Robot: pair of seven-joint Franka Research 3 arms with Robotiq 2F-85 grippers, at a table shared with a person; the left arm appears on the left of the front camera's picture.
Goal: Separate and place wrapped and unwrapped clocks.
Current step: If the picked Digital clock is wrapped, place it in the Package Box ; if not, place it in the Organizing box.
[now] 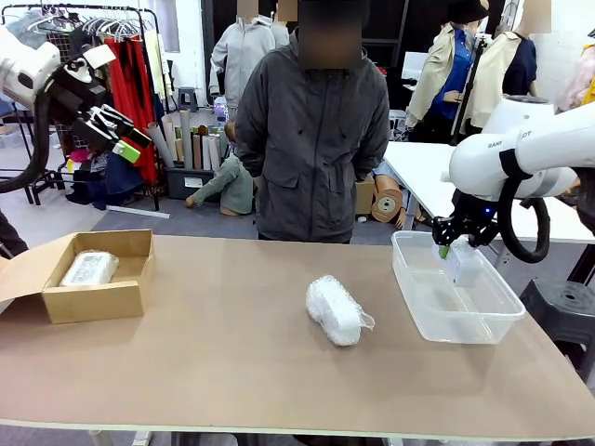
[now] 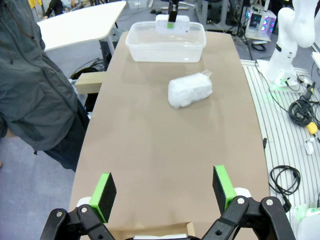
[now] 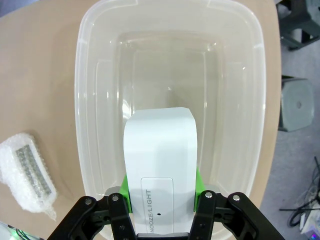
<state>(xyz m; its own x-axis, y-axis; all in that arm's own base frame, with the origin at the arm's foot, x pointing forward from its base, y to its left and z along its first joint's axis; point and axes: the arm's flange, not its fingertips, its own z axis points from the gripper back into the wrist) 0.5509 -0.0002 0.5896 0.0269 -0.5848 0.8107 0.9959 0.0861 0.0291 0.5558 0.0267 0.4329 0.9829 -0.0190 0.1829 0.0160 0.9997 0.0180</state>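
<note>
My right gripper is shut on the bare white clock, holding it just above the clear plastic bin at the table's right. The same clock hangs over the bin in the left wrist view. One bubble-wrapped clock lies in the middle of the table, also seen as a lumpy bundle and at the edge beside the bin. A second wrapped clock rests inside the cardboard box at the left. My left gripper is open, raised high above the box.
A person in a dark grey jacket stands at the table's far side, hands not visible. The brown table has free room between box and bin. A white table and clothes racks stand behind. Cables lie on the floor.
</note>
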